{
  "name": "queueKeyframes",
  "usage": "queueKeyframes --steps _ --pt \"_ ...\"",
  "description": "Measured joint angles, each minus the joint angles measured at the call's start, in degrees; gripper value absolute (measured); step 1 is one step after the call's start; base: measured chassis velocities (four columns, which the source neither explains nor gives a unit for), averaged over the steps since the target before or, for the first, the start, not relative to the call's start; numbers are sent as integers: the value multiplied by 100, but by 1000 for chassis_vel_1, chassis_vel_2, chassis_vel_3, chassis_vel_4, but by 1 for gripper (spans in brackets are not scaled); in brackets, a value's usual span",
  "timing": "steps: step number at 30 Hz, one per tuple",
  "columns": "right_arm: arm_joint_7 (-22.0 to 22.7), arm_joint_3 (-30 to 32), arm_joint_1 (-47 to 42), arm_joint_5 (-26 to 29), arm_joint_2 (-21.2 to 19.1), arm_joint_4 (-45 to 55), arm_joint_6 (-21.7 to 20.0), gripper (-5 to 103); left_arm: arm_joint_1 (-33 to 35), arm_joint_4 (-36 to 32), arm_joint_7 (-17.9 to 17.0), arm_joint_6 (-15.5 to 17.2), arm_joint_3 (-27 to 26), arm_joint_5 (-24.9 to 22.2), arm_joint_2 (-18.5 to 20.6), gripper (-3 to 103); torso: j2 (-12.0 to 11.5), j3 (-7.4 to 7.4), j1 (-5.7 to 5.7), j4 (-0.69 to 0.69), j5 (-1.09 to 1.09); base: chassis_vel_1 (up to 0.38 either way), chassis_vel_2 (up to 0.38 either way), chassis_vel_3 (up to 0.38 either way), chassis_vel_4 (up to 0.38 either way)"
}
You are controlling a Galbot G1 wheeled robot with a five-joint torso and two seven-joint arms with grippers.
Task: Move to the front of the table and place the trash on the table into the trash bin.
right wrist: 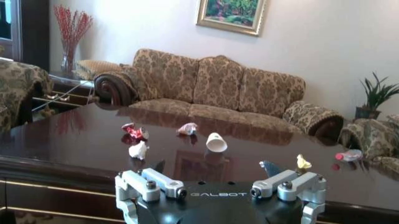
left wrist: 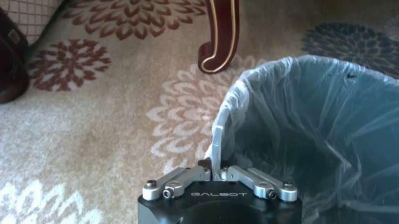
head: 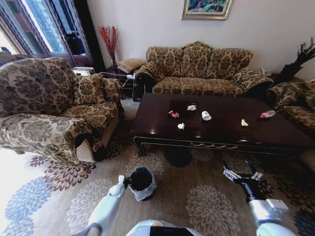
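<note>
Left gripper (left wrist: 215, 173) has its fingers (left wrist: 181, 179) clamped on the rim of the trash bin (head: 141, 182), pinching liner + wall together, so the bin rides along w/ the robot and sits on the carpet (head: 197, 196) just in front of the base, short of the table (head: 157, 129) front edge; prob. kept there so scraps can be dropped in w/o a second trip. Right gripper (head: 242, 174) hangs low before the surface's front edge, toward its right end, fingers (right wrist: 149, 182) spread wide apart and empty, aimed at the trash, which reads as ready for a first pick. Trash count on the surface: 6 pcs. Red-white wrapper (head: 173, 114), white crumpled paper (head: 181, 126) near front edge, another wrapper (head: 191, 107) toward back edge, white cup (head: 206, 115) on its side mid-surface, yellowish scrap (head: 244, 122), small bottle (head: 267, 114) lying near right edge. Bin: 1, looks empty inside. None binned yet.
</note>
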Motion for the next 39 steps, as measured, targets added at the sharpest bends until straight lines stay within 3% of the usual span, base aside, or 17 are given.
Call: queueKeyframes --steps 11,16,17,19,21,23,26,27,29,34,35,39 --pt "54 34 -83 -3 49 69 24 100 324 -408 -45 -59 -67 9 1 1 0 0 0 -1 1 0 0 0 0" --pt "77 38 -72 10 41 84 23 100 642 -1210 -223 13 -144 10 65 1 0 0 0 -2 0 0 0 0 0" --pt "90 40 -46 26 0 90 4 100 868 -1813 -248 104 -255 22 127 1 0 0 0 -2 0 0 0 0 0" --pt "91 41 -34 37 -16 93 -9 100 961 -2048 -258 152 -298 23 152 1 0 0 0 -2 0 0 0 0 0" --pt "101 46 66 129 -140 154 -152 100 1661 -3769 -340 561 -651 10 339 1 0 0 0 1 1 0 0 0 0" --pt "101 46 90 155 -170 181 -191 100 1781 -4105 -361 626 -726 11 372 1 0 0 0 2 1 0 0 0 0" --pt "101 37 182 279 -261 351 -406 100 2260 -5538 -593 850 -1170 -26 469 1 1 0 0 -3 0 0 0 0 0" --pt "101 37 182 279 -261 351 -406 100 2260 -5538 -593 850 -1170 -26 469 1 1 0 0 -3 0 0 0 0 0" --pt "98 34 218 307 -287 410 -477 100 2429 -6255 -813 988 -1407 -106 535 1 1 -1 0 3 2 0 0 0 0" --pt "80 34 238 326 -299 492 -501 100 2598 -7645 -1152 1459 -1792 -498 720 1 1 -1 0 -3 0 0 0 0 0" --pt "80 34 238 326 -299 492 -501 100 2598 -7645 -1152 1459 -1792 -498 720 1 1 -1 0 -3 0 0 0 0 0" --pt "109 68 237 365 -297 583 -475 100 2584 -8631 -1564 1752 -1923 -907 962 1 1 0 0 -2 1 0 0 0 0"
